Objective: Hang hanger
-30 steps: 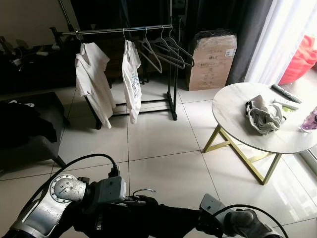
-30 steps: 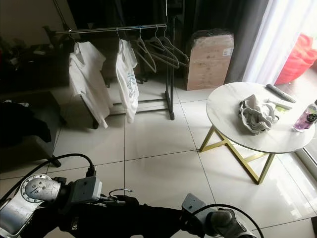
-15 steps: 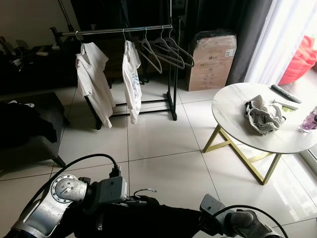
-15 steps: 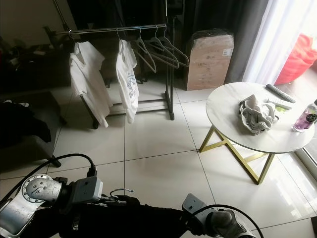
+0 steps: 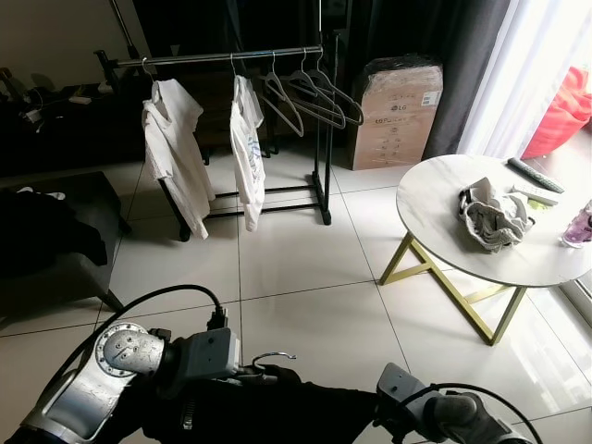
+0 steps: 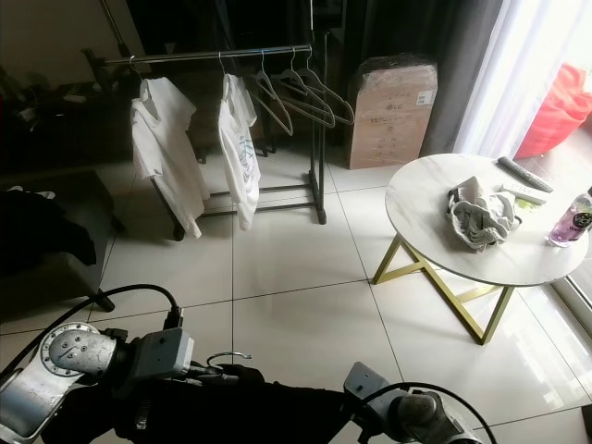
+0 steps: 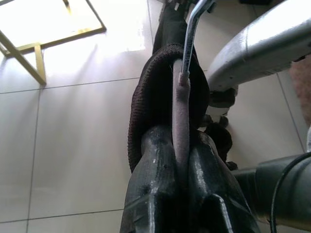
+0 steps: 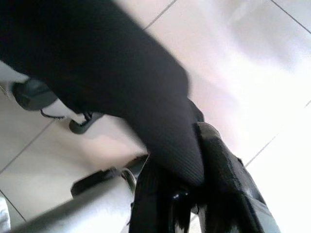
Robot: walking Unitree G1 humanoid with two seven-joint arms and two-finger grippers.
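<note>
In the left eye view, the hanger (image 5: pixel 268 359) carrying a black garment (image 5: pixel 277 412) is being held crosswise, well short of the clothes rack (image 5: pixel 231 57), placement unchanged. In the left wrist view, the left gripper (image 7: pixel 181 145) is being kept clamped on the hanger's neck. In the right wrist view, the right gripper (image 8: pixel 187 194) is being kept closed on the garment.

light source: we see daylight from the curtain (image 5: pixel 532 65), upper right of head views
dim zone: upper left around the clothes rack (image 5: pixel 222 57) is deep in shadow
glare: tiles blown out, upper left of left wrist view
blur: dark garment (image 8: pixel 121 77) soft in right wrist view
sharpness: head views crisp, no motion smear
</note>
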